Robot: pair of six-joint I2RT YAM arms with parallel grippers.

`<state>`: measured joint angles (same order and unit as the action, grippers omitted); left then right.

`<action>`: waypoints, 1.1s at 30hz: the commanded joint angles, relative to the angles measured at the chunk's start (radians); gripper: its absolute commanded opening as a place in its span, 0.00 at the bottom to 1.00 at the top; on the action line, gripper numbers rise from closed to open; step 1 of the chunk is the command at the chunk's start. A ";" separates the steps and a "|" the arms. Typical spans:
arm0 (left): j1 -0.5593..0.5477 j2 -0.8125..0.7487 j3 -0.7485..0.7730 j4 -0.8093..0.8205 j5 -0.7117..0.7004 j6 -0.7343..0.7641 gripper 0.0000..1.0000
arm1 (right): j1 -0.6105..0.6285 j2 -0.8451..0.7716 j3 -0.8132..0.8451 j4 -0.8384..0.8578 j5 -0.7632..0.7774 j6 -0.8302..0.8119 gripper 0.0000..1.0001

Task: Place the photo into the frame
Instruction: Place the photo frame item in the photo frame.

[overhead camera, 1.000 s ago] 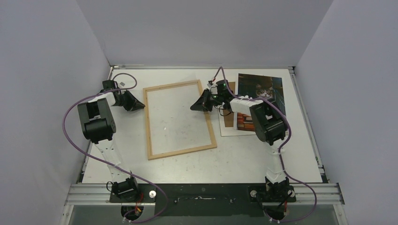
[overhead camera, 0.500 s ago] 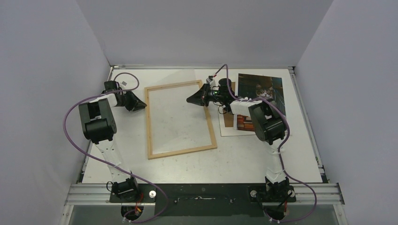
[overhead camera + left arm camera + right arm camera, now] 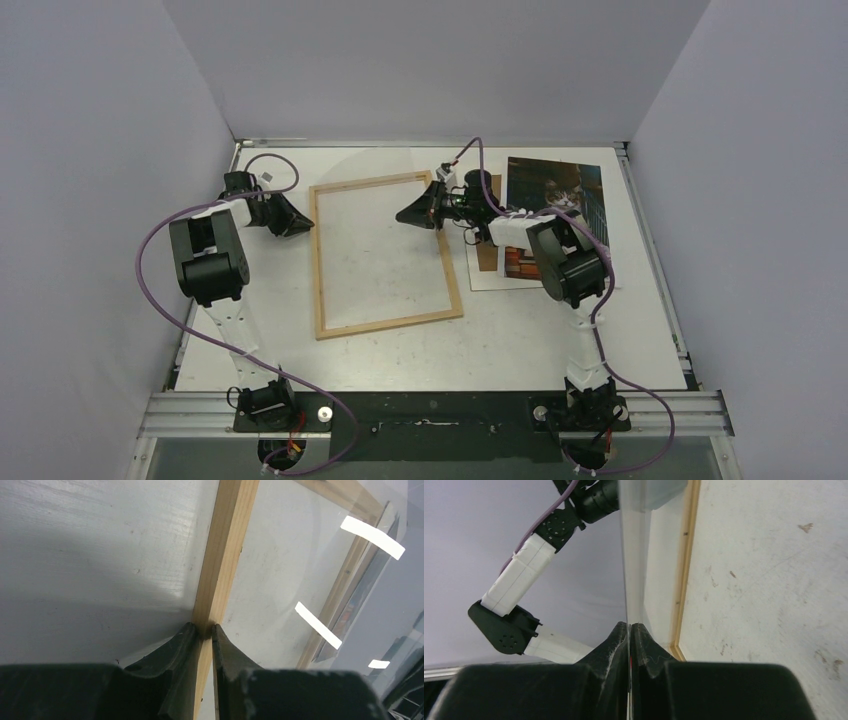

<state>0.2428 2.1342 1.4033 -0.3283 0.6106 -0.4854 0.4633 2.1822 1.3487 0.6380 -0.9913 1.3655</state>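
Observation:
The light-wood frame (image 3: 388, 254) lies flat on the table's left-middle. My left gripper (image 3: 308, 226) is shut on its left bar (image 3: 225, 540), one finger on each side of the wood. My right gripper (image 3: 403, 213) hovers over the frame's upper right part, shut on the edge of a clear pane (image 3: 634, 555) that tilts up from the frame; the pane is seen edge-on in the right wrist view. The photo (image 3: 556, 186) of the cat on books lies at the back right, partly hidden under my right arm.
A brown backing board (image 3: 488, 252) pokes out from under the photo's left side. White walls close in the table on the left, back and right. The right arm's purple cable (image 3: 470, 152) loops above the frame's far right corner.
My right gripper has risen and moved back and left, tilting the clear pane up off the frame. The left gripper has stayed shut on the frame's left bar.

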 commanded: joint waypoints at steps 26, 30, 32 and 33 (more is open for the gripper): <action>-0.033 0.073 0.028 -0.087 -0.093 0.065 0.13 | -0.015 0.046 0.108 -0.767 0.006 -0.737 0.00; -0.034 0.079 0.037 -0.093 -0.088 0.070 0.13 | -0.015 0.052 0.128 -0.776 0.025 -0.747 0.00; -0.036 0.081 0.040 -0.095 -0.085 0.071 0.13 | -0.010 0.050 0.126 -0.746 0.031 -0.737 0.00; -0.036 0.081 0.041 -0.098 -0.084 0.072 0.13 | -0.008 0.048 0.124 -0.731 0.035 -0.734 0.00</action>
<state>0.2325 2.1529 1.4441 -0.3691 0.6079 -0.4614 0.4355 2.2238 1.4437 -0.1036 -0.9405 0.6750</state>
